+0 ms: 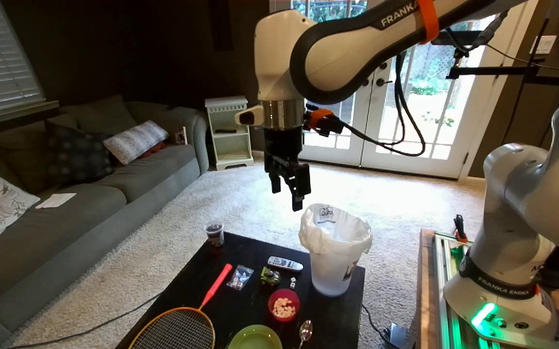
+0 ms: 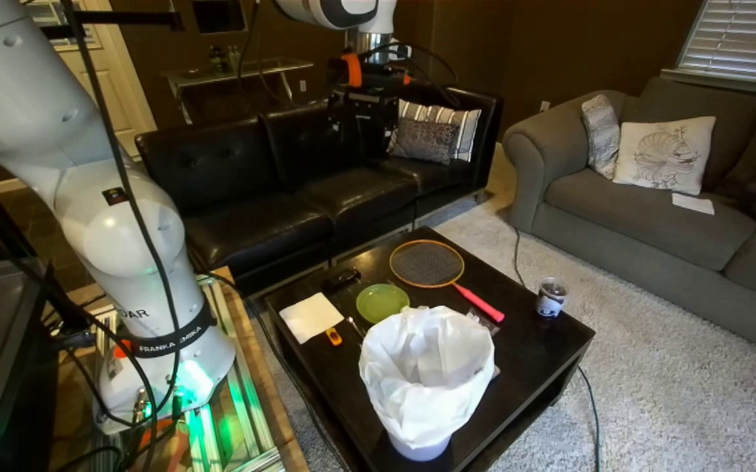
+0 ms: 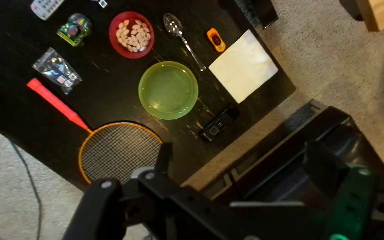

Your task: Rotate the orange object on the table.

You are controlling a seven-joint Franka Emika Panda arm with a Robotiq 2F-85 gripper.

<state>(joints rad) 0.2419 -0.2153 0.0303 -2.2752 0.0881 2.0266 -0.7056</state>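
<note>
The gripper (image 1: 286,196) is showing black. Lower than its jaws, the table (image 3: 112,100) is showing black with tan flecks, and a bucket (image 1: 328,277) is showing white. Past the jaws in the wrist view, a racket (image 3: 120,151) is wearing a yellow-orange rim, a pale grid and a coral-red handle. Farther from the jaws, a plate (image 3: 168,90) is showing green, a napkin (image 3: 244,66) white, a bowl (image 3: 113,38) red around cream pieces (image 3: 133,35); the orange object (image 3: 216,40) is circling a dark red centre. Behind the jaws in an exterior view, a cushion (image 2: 466,128) is carrying pale and dark stripes.
</note>
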